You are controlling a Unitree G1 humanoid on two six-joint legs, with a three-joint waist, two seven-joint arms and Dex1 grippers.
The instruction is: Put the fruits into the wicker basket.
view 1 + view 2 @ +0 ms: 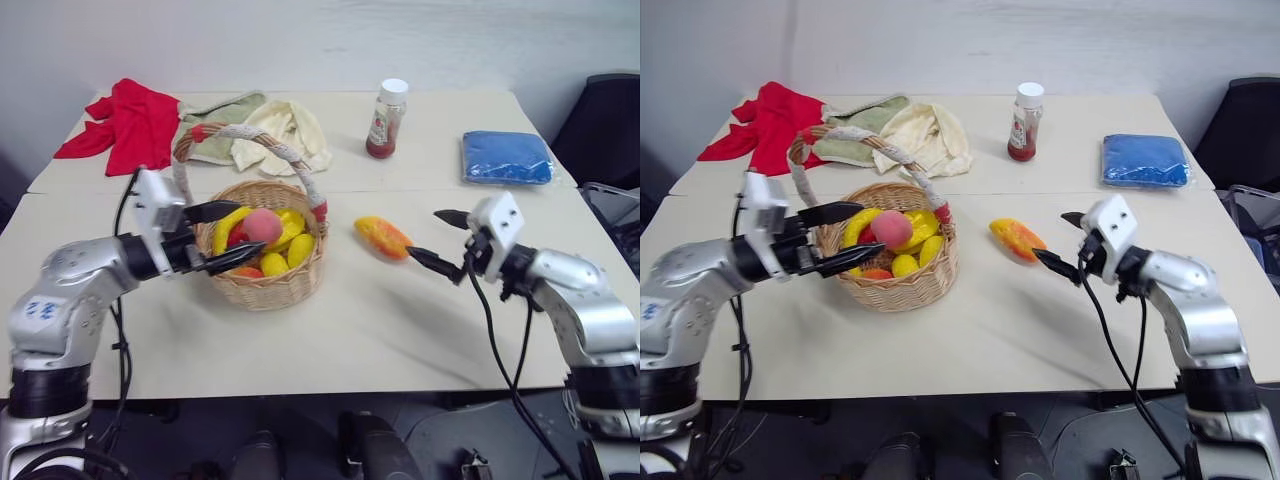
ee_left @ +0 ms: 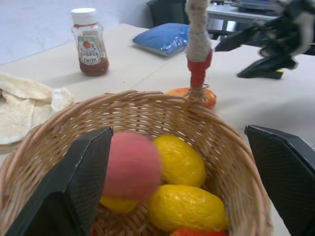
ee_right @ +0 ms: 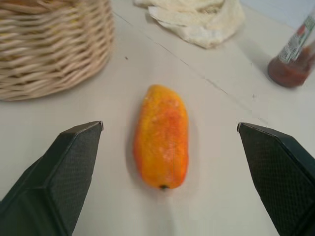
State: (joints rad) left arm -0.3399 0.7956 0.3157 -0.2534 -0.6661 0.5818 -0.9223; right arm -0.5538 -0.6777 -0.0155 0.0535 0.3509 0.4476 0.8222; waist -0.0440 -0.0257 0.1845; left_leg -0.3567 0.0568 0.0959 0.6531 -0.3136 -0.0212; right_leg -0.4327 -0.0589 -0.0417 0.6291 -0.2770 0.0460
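Note:
The wicker basket [image 1: 268, 288] stands left of the table's middle, its corded handle [image 1: 250, 135] arching over it. My left gripper [image 1: 250, 228] hangs open over the basket's left rim, fingers [image 2: 74, 191] spread wide. The pink-red peach [image 1: 264, 224] sits between them, free of the far finger, on top of yellow fruits [image 2: 184, 206] inside the basket; it looks blurred in the left wrist view. The orange-yellow mango [image 1: 383, 237] lies on the table right of the basket. My right gripper [image 1: 425, 233] is open just right of it, pointing at it with nothing between its fingers [image 3: 64, 167].
A ketchup bottle [image 1: 386, 120] and a blue folded cloth [image 1: 507, 157] sit at the back right. Red cloth [image 1: 125, 125] and cream and green towels [image 1: 285, 130] lie behind the basket. A black chair [image 1: 610, 120] stands past the table's right edge.

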